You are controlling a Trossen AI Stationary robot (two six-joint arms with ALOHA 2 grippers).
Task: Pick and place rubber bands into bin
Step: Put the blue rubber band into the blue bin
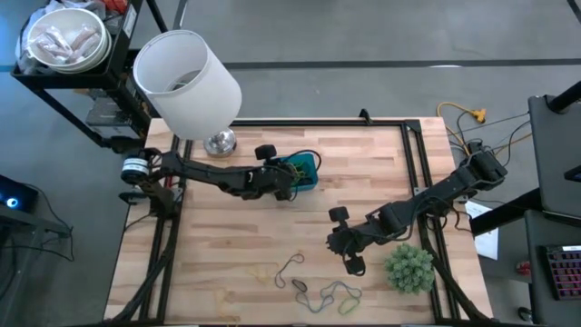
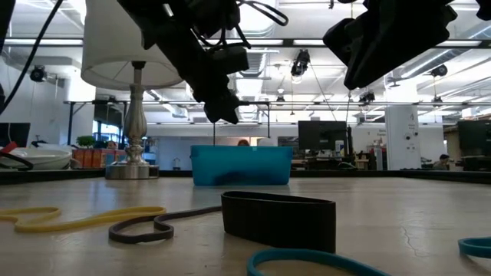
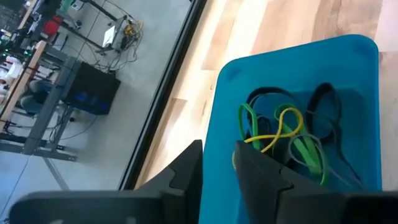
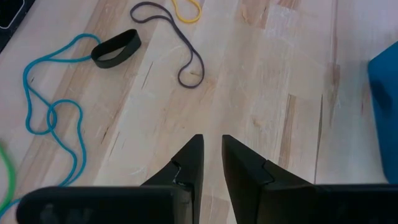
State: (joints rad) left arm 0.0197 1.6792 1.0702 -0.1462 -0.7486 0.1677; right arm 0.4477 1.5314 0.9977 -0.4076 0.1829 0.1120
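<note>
High view: left gripper (image 1: 289, 186) hangs over the blue bin (image 1: 307, 162); right gripper (image 1: 342, 247) sits mid-table, loose rubber bands (image 1: 313, 289) on the wood just ahead of it, plant ball (image 1: 408, 267) beside that arm. Finger gaps unreadable here.

Low view: bin (image 2: 242, 165) behind, a dark band (image 2: 278, 219) stands on edge, looks stiffer. Thin loops lie flat, floppy, light; best pinched on a single strand. Both arms cut off at the top.

Left wrist view: fingers (image 3: 186, 171) narrow, nothing held; bin (image 3: 357, 56) just past the tips holds tangled bands (image 3: 287, 134).

Right wrist view: fingers (image 4: 189, 163) narrow, empty; grey loop (image 4: 186, 59) ahead, blue loop (image 4: 53, 115) partly cut off.
</note>
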